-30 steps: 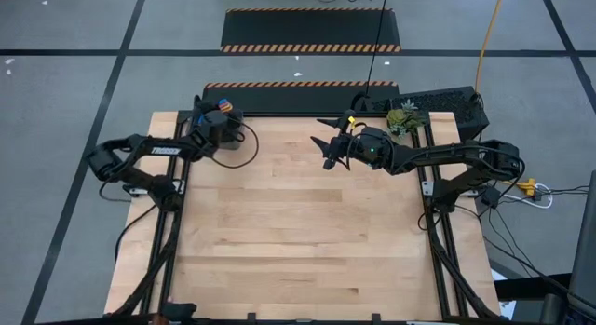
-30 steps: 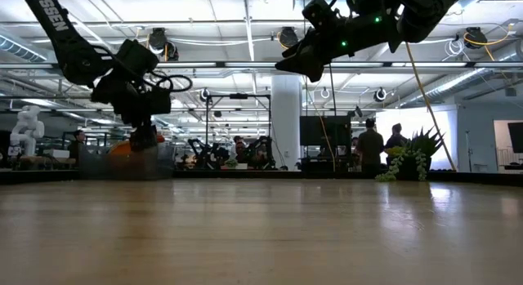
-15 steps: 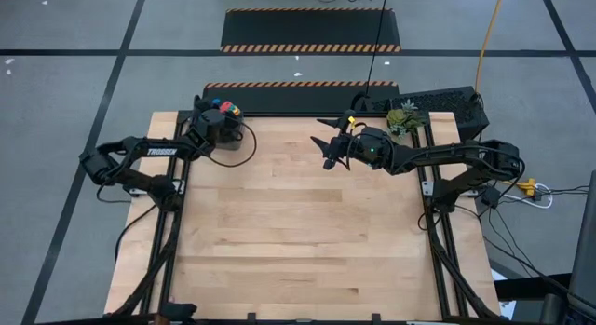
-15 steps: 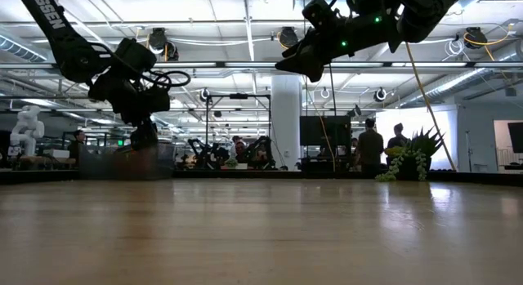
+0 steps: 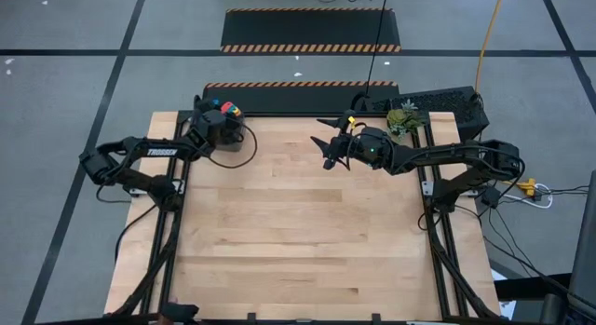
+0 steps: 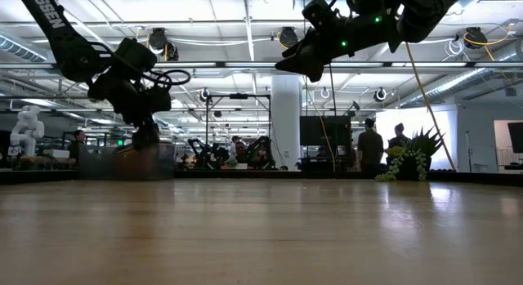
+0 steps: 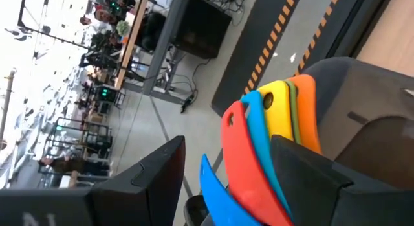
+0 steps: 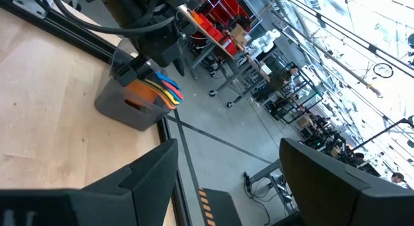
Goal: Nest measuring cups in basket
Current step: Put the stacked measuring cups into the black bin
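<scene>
The basket (image 5: 216,120) sits at the far left corner of the table (image 5: 298,232), and the measuring cups (image 7: 272,142) already stand stacked inside it, their flat handles fanned out over its far rim: red, light blue, yellow and orange ones show in the left wrist view, with another blue handle lower down. The left gripper (image 5: 220,127) hangs directly over the basket, its jaws parted around the handles without visibly clamping any of them.

The main risk, as I judge it, lies in how this gripper leaves. The handles pass between its 2 fingers (image 7: 139,180), so a sideways pull could snag 1 and lever the whole stack up, or tip the light basket. Because the basket stands so near the table's far edge, even a small drag could push it off. A straight lift looks safest.

I cannot count all 7 cups from these views, so a cup left out or seated crooked stays possible.

The right gripper (image 5: 328,148) waits in the air over the far middle of the table, well apart from the basket, jaws wide and empty; it poses little danger unless it swings left.
</scene>
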You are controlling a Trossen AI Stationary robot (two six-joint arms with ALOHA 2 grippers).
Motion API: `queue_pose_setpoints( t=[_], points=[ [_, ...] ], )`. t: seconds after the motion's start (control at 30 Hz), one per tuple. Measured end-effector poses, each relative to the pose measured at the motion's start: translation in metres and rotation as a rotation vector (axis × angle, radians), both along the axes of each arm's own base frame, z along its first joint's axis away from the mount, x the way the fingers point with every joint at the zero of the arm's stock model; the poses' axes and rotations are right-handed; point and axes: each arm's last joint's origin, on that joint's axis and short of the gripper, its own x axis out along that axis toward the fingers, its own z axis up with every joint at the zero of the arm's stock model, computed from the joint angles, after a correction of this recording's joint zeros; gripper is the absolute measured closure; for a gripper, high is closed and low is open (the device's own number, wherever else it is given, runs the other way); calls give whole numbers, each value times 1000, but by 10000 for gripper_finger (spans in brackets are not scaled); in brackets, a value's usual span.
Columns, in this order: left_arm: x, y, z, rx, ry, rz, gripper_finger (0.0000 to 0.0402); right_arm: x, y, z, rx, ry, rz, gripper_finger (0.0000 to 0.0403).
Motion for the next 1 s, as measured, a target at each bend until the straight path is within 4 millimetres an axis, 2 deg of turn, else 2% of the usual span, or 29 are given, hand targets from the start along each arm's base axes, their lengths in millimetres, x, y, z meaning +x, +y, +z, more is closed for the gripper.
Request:
queue_pose_setpoints(
  t=[0.33, 0.6, 0.8, 1.0],
  points=[
    [-2, -2, 11, 25, -80, 4, 172, 0, 0, 0, 68, -41, -4, 138],
    [-8, -9, 36, 89, -243, 24, 172, 11, -3, 7, 235, -100, -19, 138],
    [-8, -4, 70, 98, -500, 185, 172, 30, -8, 4, 303, -42, -32, 138],
    [-6, 21, 111, 5, -635, 398, 172, 35, -8, 5, 310, -45, 17, 138]
  ],
)
